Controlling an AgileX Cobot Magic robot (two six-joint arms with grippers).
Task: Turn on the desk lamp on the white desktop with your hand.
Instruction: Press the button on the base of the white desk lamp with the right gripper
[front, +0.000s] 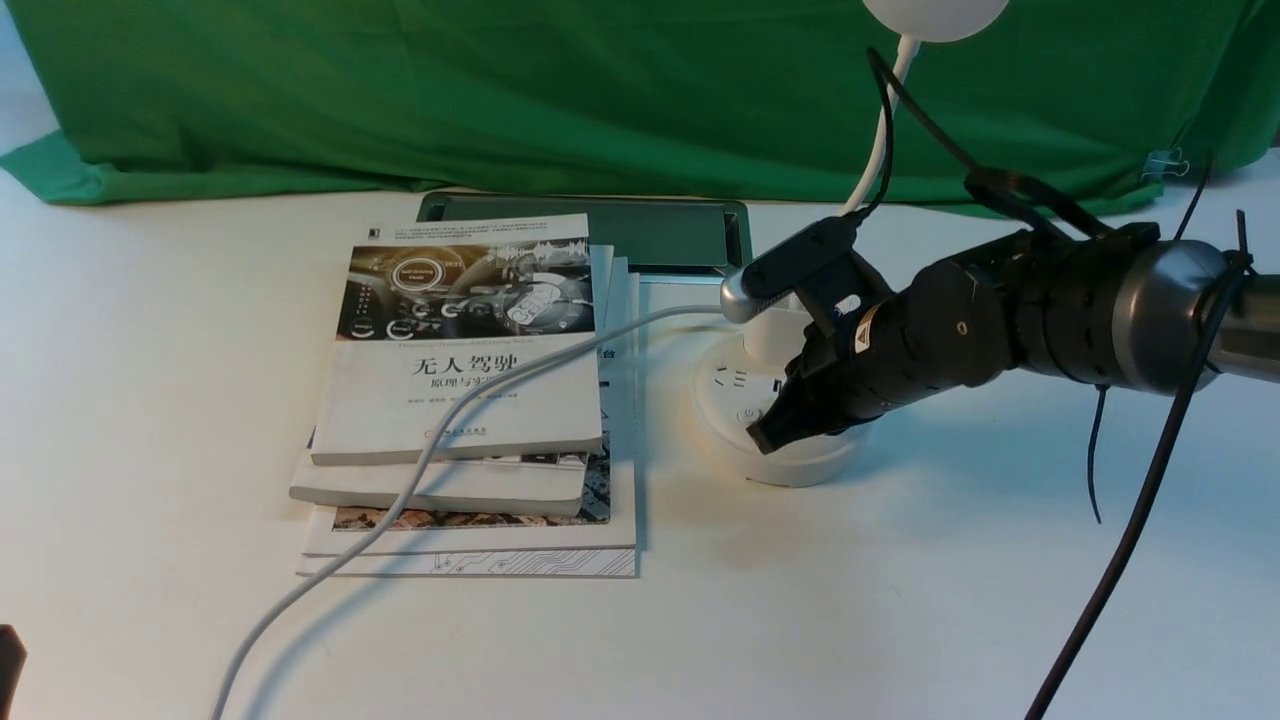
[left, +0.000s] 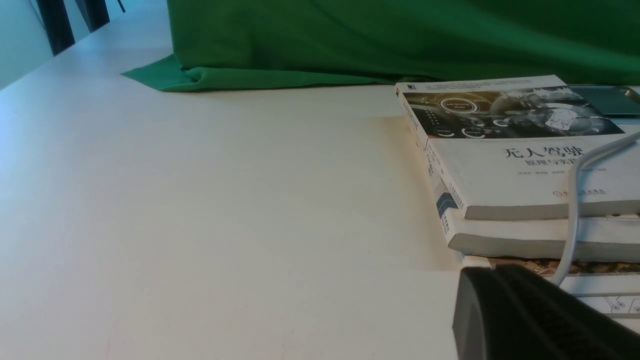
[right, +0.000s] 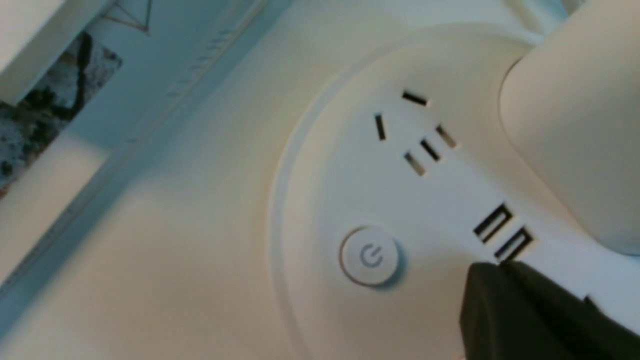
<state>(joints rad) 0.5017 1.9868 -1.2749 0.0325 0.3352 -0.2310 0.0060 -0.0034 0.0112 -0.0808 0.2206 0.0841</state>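
Counter: white, green cloth behind.
Lamp: right of centre, beside books.
Right arm: jaws closed together, tip over base, just beside power button.
Left jaws: closed, empty.
Next: likely centre tip on button, press straight down, gently, so base stays put.

"无人驾驶" on top book

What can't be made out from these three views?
- Desk lamp head: cut off by the front view's top edge; lit or not, unclear.
- Right gripper: its own body hides whether it touches the lamp base.
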